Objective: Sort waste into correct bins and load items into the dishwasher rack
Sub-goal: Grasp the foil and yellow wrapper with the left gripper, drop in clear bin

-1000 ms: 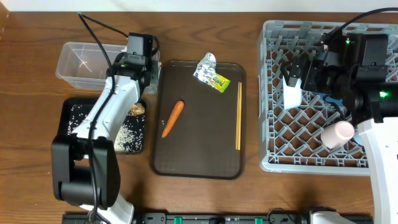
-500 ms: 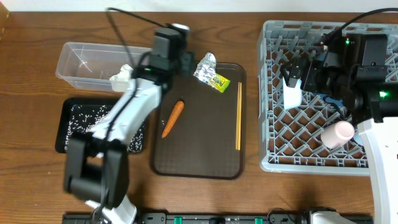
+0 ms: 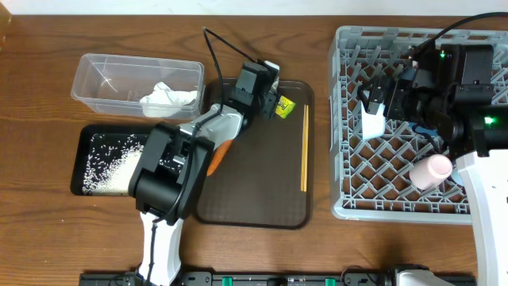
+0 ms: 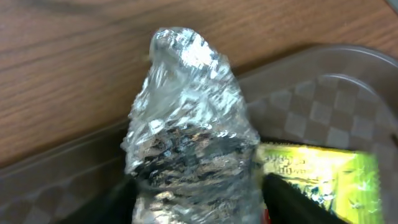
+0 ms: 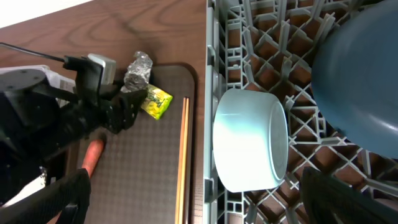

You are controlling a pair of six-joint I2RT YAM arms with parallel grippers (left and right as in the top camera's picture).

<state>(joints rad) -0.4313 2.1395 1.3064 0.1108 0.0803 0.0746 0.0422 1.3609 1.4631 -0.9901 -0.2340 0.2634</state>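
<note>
Wooden bench (image 3: 48, 238); at the serving tray's (image 3: 262, 183) 12 o'clock the left gripper (image 4: 200, 193) straddles crumpled foil (image 4: 186, 106), jaws wide. Closing risks pinching the touching wrapper (image 4: 323, 174) too.

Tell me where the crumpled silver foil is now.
In the left wrist view the crumpled silver foil lies at the back edge of the brown tray, beside the yellow-green wrapper, with the left gripper straddling it.

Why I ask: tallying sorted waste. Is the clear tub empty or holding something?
Not empty: the clear tub holds crumpled white tissue at its right end, seen from overhead.
</note>
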